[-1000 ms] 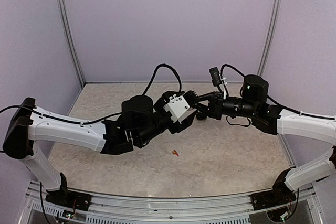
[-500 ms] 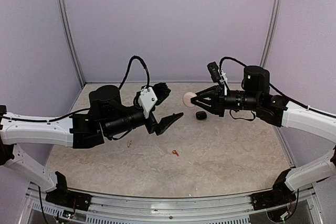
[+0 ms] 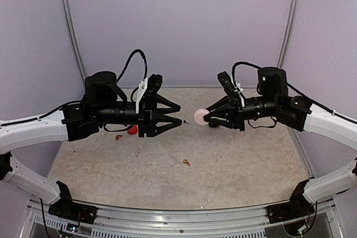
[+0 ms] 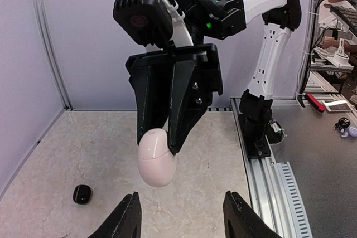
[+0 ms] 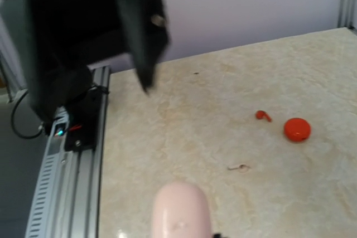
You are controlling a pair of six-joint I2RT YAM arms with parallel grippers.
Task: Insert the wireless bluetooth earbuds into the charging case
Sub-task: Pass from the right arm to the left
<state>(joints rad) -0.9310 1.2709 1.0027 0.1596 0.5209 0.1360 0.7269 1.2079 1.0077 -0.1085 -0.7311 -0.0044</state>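
While my right claw (image 3: 205, 117) is clamped on the pale case (image 4: 157, 165) and holds it in the air above the middle of the desk (image 3: 240, 160), my left claw (image 3: 179, 116) faces it, fingers spread and empty. The case looks closed, with a seam running round it, though I cannot be sure from these views. The buds lie out on the desk, none in a case. The pale bud (image 3: 138, 152) is near my left arm, the red bud (image 3: 119, 136) is just beside the round red case (image 3: 132, 130), and the orange bud (image 3: 186, 162) is nearer the front.

I judge the step in hand is getting the lid open. My right grip should stay on the body, leave the jutting end free and hold steady. My left fingers should meet only that free end, close gently and swing it about the hinge. The shell is smooth and rounded, so a hard pinch could squirt it out. After that, the pale bud seems the one to fetch.
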